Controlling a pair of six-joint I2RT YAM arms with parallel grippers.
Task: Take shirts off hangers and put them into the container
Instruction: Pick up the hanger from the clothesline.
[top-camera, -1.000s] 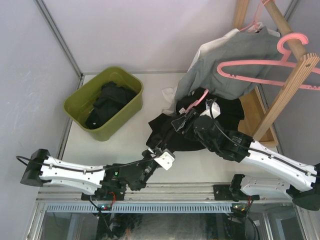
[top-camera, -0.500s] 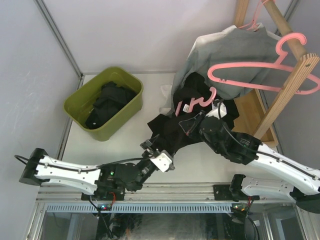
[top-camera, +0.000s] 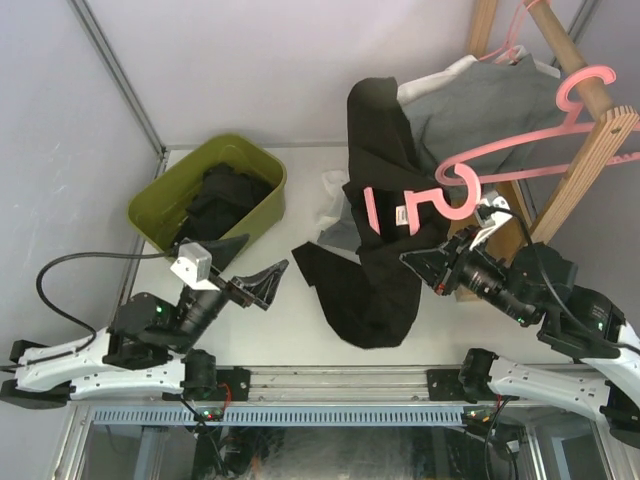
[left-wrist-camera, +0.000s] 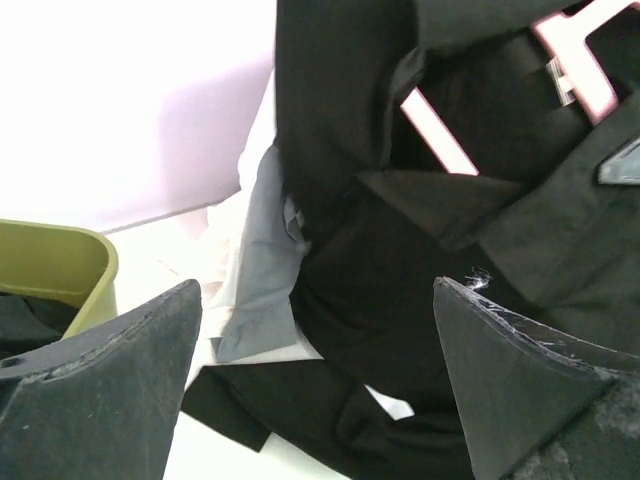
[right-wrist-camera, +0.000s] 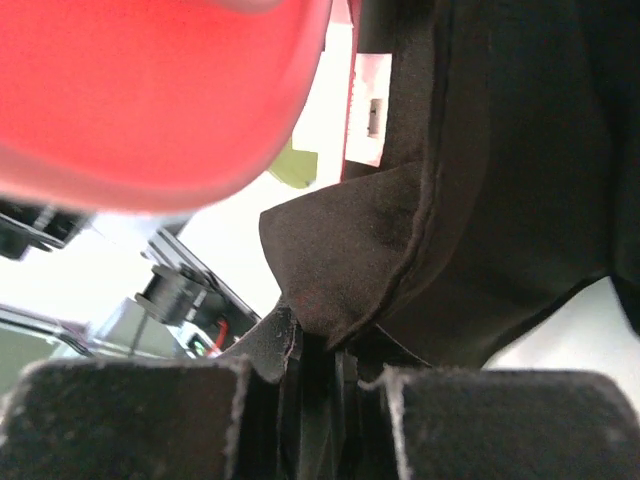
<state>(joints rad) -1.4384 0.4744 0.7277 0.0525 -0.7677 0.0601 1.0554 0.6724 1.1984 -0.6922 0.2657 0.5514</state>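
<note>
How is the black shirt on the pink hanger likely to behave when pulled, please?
Probably floppy: the black shirt hangs in folds, its hem pooled on the table. It may snag, since the pink hanger is partly wrapped in it.

The white table (top-camera: 305, 200) is seen from above, with 12 o'clock at its far edge. At about 10 o'clock the olive-green container (top-camera: 263, 212) stands flat on it, turned at an angle to the table's edges. Near 12 o'clock a crumpled pale cloth (top-camera: 335, 200), white and grey, lies on the surface just beside the container's 3 o'clock corner. The lower end of a black shirt (top-camera: 365, 295) spreads over the middle of the table, reaching toward 6 o'clock and touching the pale cloth. At 3 o'clock sits the flat wooden rack base (top-camera: 517, 215). A metal rail (top-camera: 330, 375) borders the 6 o'clock edge
</note>
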